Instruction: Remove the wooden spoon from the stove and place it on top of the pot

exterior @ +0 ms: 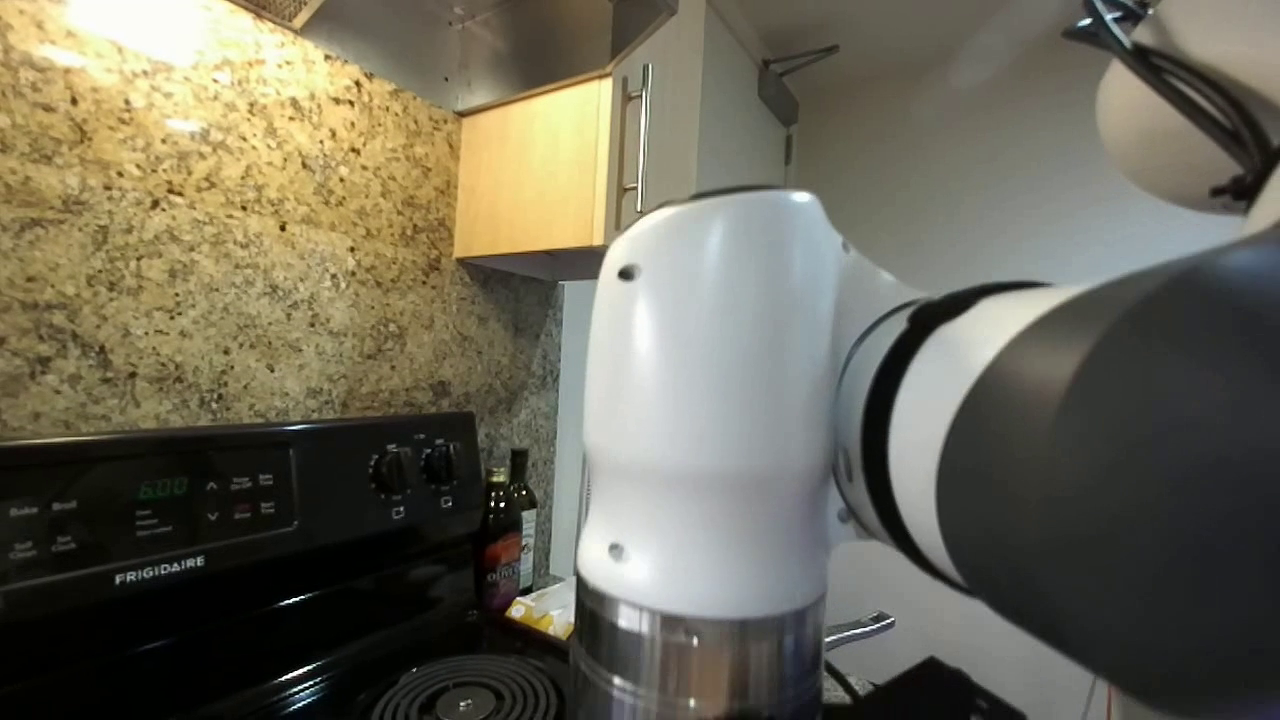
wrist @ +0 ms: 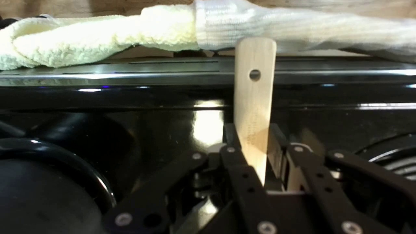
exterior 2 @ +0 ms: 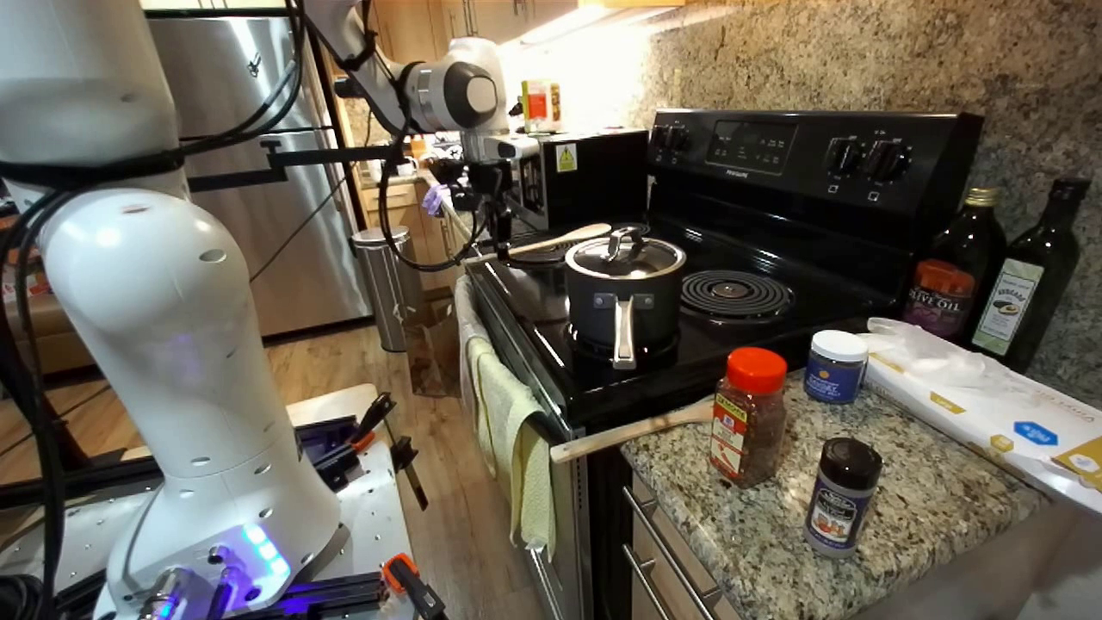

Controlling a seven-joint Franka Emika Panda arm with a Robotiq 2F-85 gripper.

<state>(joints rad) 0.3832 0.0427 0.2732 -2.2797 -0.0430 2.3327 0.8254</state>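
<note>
The pale wooden spoon [exterior 2: 592, 231] extends from over the stove's front edge to beside the pot's lid. Its handle [wrist: 255, 97] fills the middle of the wrist view. My gripper [wrist: 253, 128] is closed around the handle, one finger along each side. It also shows in an exterior view [exterior 2: 500, 245]. I cannot tell whether the spoon touches the black stove [exterior 2: 535, 288]. The dark pot [exterior 2: 659, 306], with glass lid and long handle, stands on the near front burner. The stove's back panel [exterior: 330, 540] shows in both exterior views; my arm [exterior: 710, 400] hides much there.
A second wooden spoon [exterior 2: 637, 432] juts from the counter [exterior 2: 749, 525]. Spice jars [exterior 2: 749, 418], a white box [exterior 2: 990, 413] and oil bottles [exterior 2: 1016, 284] stand there. Towels [exterior 2: 516, 422] hang at the oven front. A dark round rim [wrist: 94, 182] shows in the wrist view.
</note>
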